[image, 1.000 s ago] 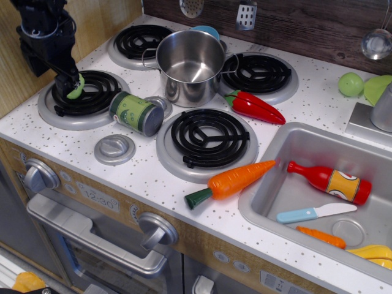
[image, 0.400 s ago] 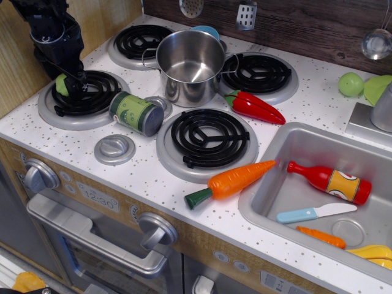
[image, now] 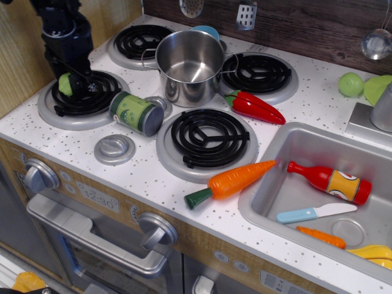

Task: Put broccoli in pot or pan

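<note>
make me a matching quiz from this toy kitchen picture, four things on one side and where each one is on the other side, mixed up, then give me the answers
Things:
1. broccoli
2. pot
3. red bottle
4. green can

Places:
A. lying in the sink
B. on its side between the two front burners
C. at the gripper, over the front left burner
D. upright between the two back burners

Pairs: 1-C, 2-D, 3-A, 4-B

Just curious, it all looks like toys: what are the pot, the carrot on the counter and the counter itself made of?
Pot: looks like polished steel, mirror-bright with reflections. Carrot: probably smooth plastic or painted wood, given its even orange sheen. Counter: seemingly painted or laminated board, matte white with speckles.
</note>
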`<action>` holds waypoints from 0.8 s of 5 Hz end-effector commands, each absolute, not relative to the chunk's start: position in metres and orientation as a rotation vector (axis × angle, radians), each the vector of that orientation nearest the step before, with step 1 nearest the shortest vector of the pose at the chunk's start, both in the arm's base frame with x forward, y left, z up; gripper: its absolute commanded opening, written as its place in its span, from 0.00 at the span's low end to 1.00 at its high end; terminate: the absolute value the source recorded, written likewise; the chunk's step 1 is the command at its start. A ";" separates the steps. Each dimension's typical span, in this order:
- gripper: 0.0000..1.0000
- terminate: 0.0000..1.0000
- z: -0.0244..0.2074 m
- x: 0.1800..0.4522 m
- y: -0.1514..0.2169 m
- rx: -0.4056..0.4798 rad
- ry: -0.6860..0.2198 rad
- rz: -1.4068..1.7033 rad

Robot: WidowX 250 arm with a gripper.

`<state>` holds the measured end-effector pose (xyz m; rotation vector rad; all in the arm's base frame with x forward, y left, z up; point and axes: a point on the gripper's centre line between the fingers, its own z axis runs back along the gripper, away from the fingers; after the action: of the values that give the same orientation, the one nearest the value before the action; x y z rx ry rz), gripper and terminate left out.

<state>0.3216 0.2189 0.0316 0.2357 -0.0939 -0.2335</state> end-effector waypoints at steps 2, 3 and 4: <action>0.00 0.00 0.157 0.352 0.146 0.430 -0.195 -0.106; 0.00 0.00 0.163 0.368 0.104 0.403 -0.256 -0.097; 0.00 0.00 0.140 0.382 0.085 0.383 -0.385 -0.103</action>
<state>0.3844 0.0809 0.1096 0.3461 -0.3507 -0.1246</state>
